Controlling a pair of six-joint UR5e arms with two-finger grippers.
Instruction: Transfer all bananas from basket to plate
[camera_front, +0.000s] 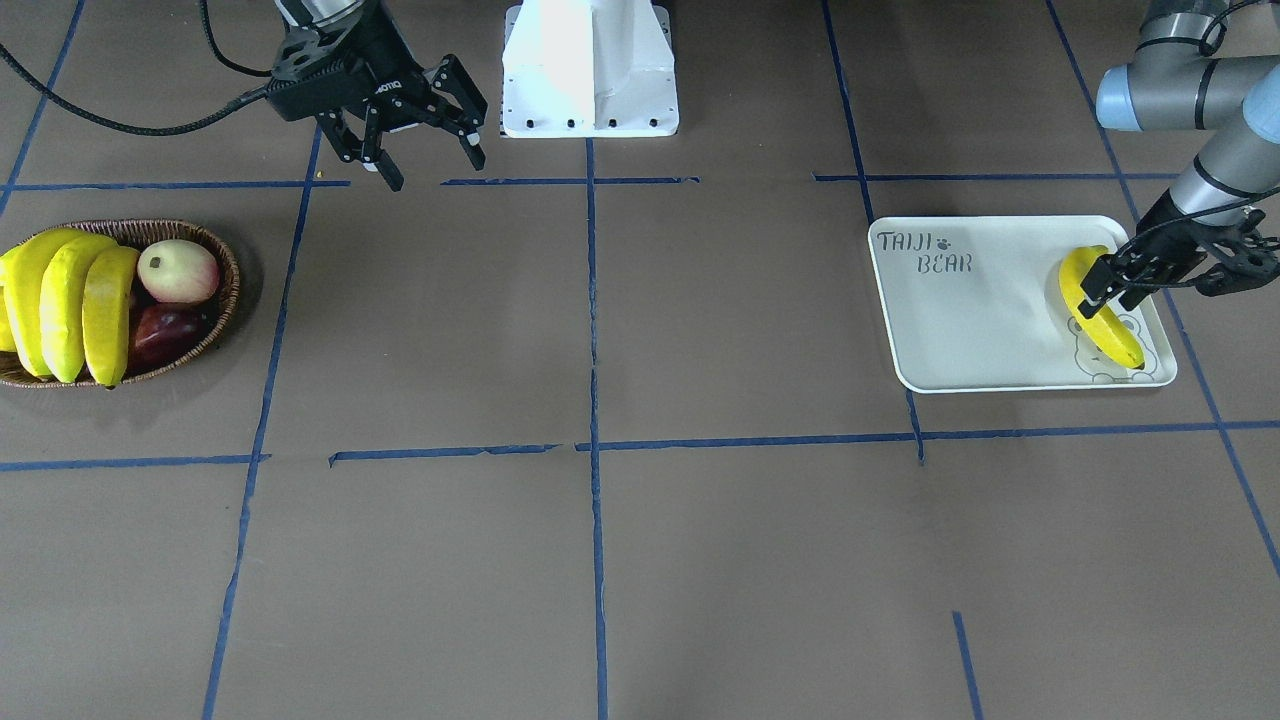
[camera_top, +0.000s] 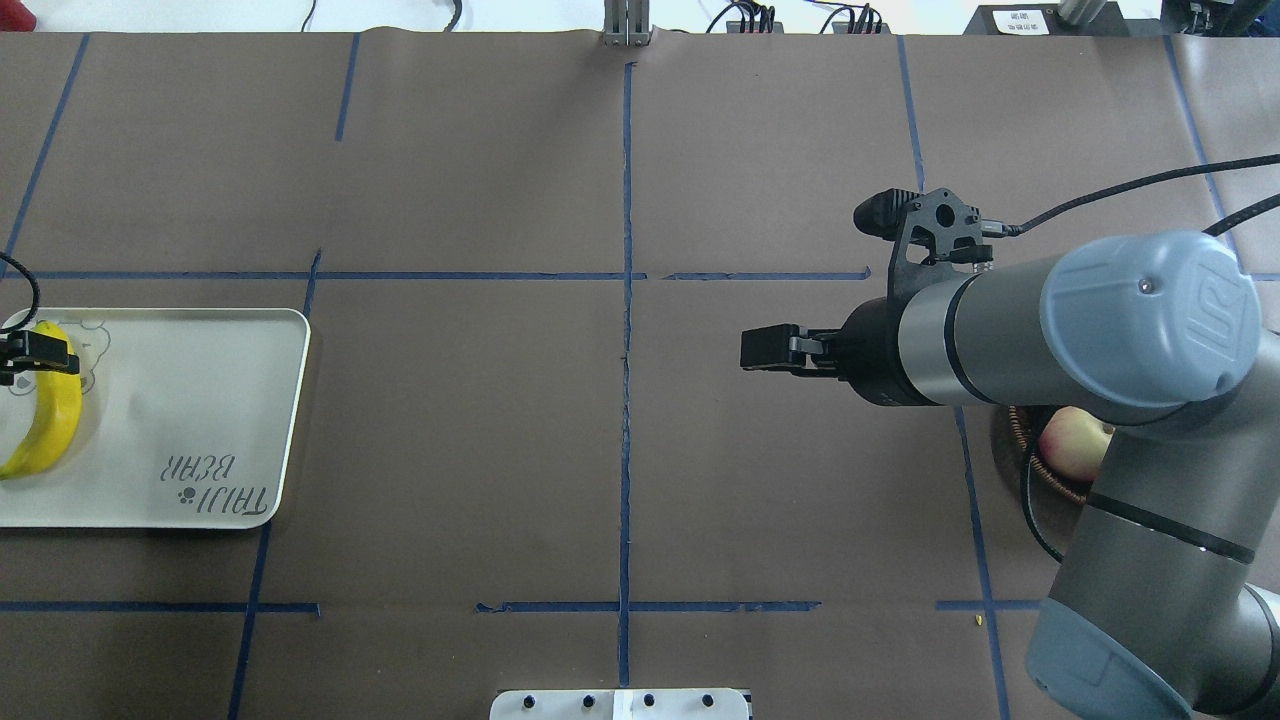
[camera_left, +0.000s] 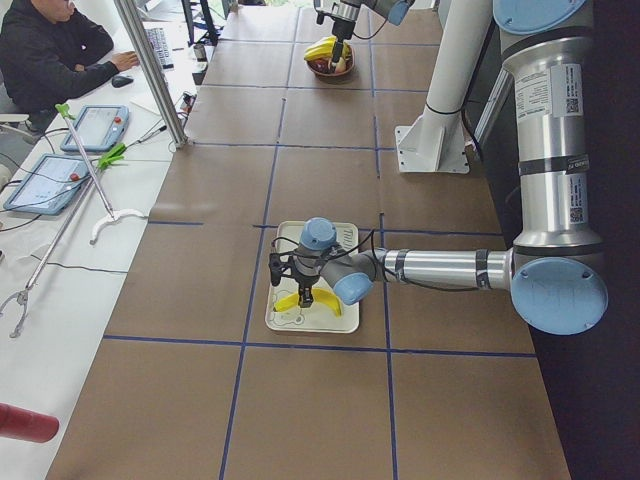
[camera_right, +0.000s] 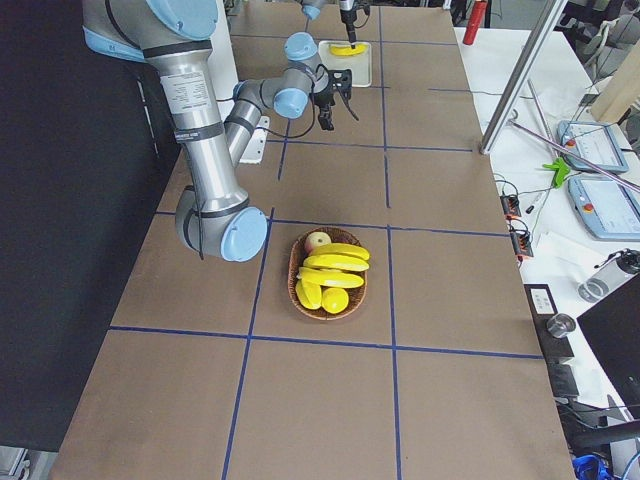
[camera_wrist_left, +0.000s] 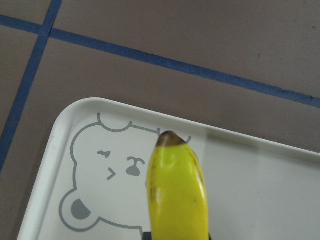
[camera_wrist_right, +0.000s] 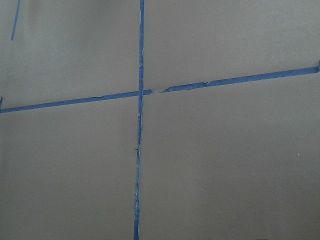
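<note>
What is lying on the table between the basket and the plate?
Nothing: in the front-facing view the table between basket and plate is bare brown paper, crossed only by blue tape lines.

We see a brown bench (camera_front: 700, 560) gridded with blue tape (camera_front: 592, 300). In the front-facing view a white pedestal base (camera_front: 590, 65) stands at twelve o'clock. At nine o'clock lies a pale blushed fruit (camera_front: 178, 271), and a dark red fruit (camera_front: 165, 333) touches it at its six o'clock (kind unclear). In the left side view, at ten o'clock, a seated person (camera_left: 50, 55) is near two tablets (camera_left: 95, 128).
</note>
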